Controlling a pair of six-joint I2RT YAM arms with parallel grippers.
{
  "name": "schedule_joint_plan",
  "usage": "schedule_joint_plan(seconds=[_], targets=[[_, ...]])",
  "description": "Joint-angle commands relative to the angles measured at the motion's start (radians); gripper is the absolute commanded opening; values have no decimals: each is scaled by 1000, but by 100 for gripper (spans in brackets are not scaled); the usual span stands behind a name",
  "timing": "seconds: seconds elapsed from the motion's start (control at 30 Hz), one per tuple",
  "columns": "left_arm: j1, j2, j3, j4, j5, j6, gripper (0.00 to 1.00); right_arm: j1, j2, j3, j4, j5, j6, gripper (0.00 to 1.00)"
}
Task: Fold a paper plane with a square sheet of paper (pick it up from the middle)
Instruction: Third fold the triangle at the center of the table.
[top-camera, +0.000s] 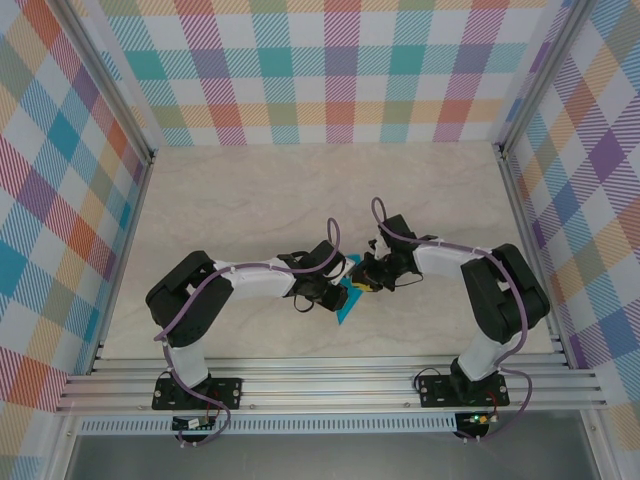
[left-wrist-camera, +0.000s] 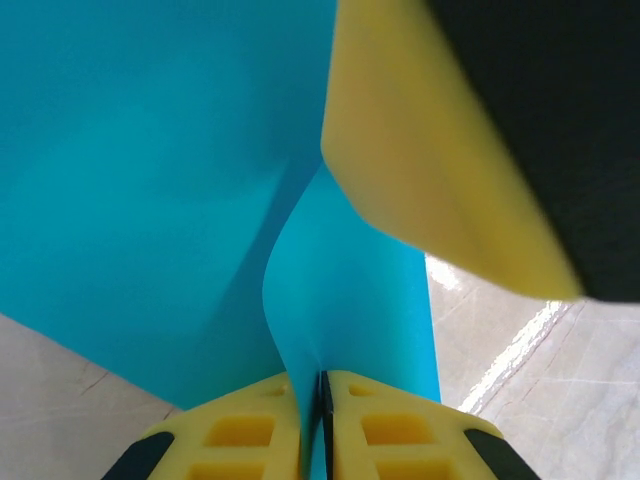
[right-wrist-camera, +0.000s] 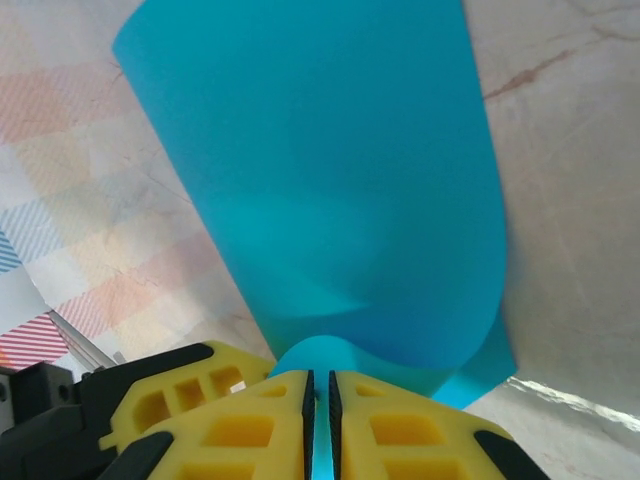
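Near edge: we see the aluminium rails (top-camera: 330, 385) carrying both arm bases, with a bare strip of table (top-camera: 300, 190) just beyond them
Left gripper (left-wrist-camera: 312, 400): yellow ribbed plastic fingers pressed together on a raised fold of the paper sheet (left-wrist-camera: 150, 180) — clamped on it, with the paper rising out from between the tips
Right gripper (right-wrist-camera: 320, 390): the same yellow fingers, closed to a thin slit and pinching a curled edge of the sheet
Paper: thin, smooth, plain teal-blue; it bows and curves instead of lying flat, and its far end runs out of the right wrist view
Where it sits: mid-table, between the two grippers, with a narrow teal tip pointing back toward the rails
Crowding: the grippers nearly meet — a yellow finger of the right one hangs close over the sheet in the left wrist view
Open room: pale, marbled, slightly glossy tabletop lies bare to the far side and out to both flanks
Far edge: plaid panels (top-camera: 340, 70) wall in three sides, with metal posts at the back corners
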Motion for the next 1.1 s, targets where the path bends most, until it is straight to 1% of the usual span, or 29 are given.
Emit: schedule_joint_plan(seconds=[0.0, 0.27, 0.43, 0.57, 0.67, 0.73, 0.9, 1.07], targets=[[8, 20, 12, -1, 31, 15, 13, 12, 35, 15, -2, -21, -7, 14], [7, 19, 11, -7, 29, 18, 14, 14, 41, -2, -66, 53, -45, 15], [7, 30, 14, -13, 36, 24, 13, 13, 58, -22, -54, 102, -57, 16], [8, 37, 4, -12, 36, 24, 13, 14, 105, -49, -14, 153, -63, 15], [8, 43, 0, -10, 35, 21, 12, 12, 111, -67, 31, 126, -58, 13], [7, 43, 0, -11, 32, 21, 12, 12, 77, -82, 74, 91, -52, 13], [8, 41, -1, -16, 28, 22, 12, 2, -14, -79, 115, 47, -49, 13], [8, 40, -3, -16, 28, 22, 12, -12, -30, -86, 141, 38, -60, 13]])
